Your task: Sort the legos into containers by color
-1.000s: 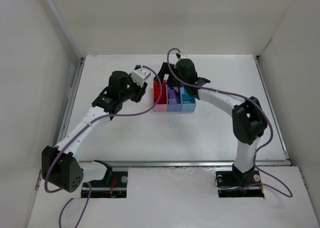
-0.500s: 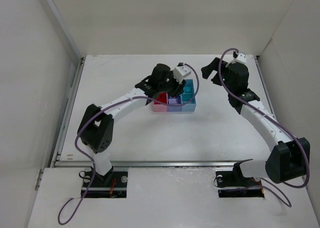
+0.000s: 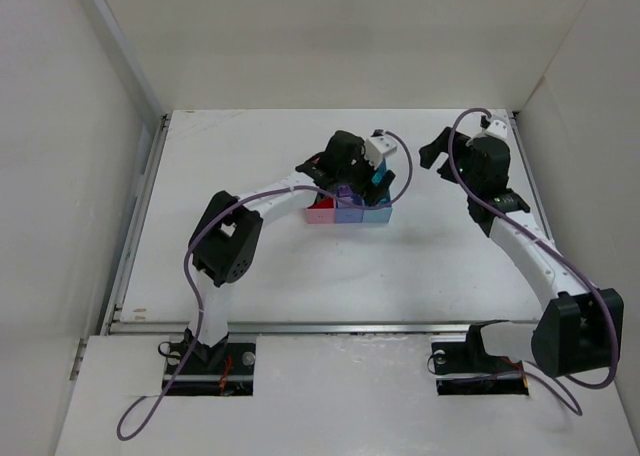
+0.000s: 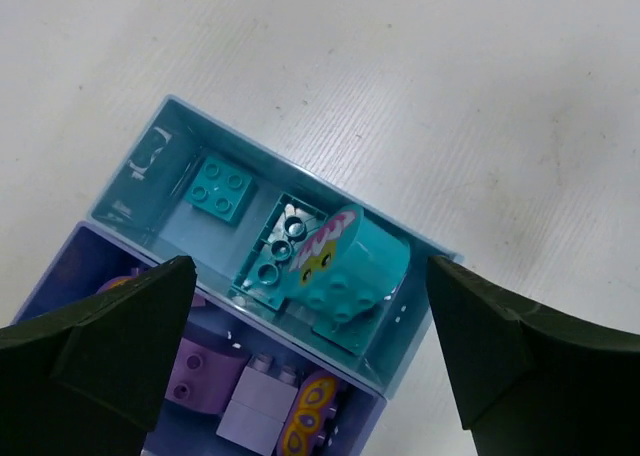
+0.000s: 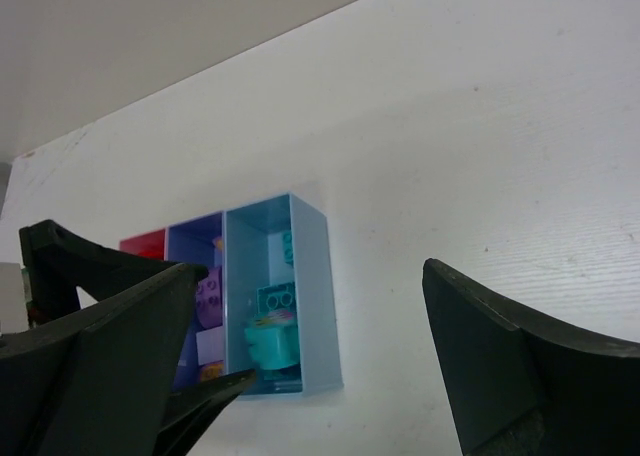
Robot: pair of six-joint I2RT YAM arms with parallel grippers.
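The left gripper (image 4: 305,268) hung right over the light blue bin (image 4: 145,171), jaws spread wide and holding nothing; the right gripper (image 3: 432,148) stood well apart toward the table's far right, equally wide open and empty. Inside the light blue bin lay a flat teal square plate (image 4: 222,186), a studded teal brick (image 4: 272,256) and a rounded teal piece with a printed face (image 4: 345,261) leaning on that brick. Lilac bricks (image 4: 255,396) sat in the purple-blue bin (image 3: 347,213) alongside, with the pink bin (image 3: 320,214) at the other end of the joined row. No loose brick showed on the table, so the sort looked nearly or wholly finished, and the step in hand read as clearing the left arm from the bins. Doing that well would mean rising straight up before swinging away, so that neither finger clipped a thin wall and dragged the light row sideways, and minding the rounded piece, which sat high. The table (image 3: 300,266) was matte white, faintly scuffed, enclosed by plain white walls (image 3: 300,36), with a metal rail (image 3: 350,326) along its near edge.
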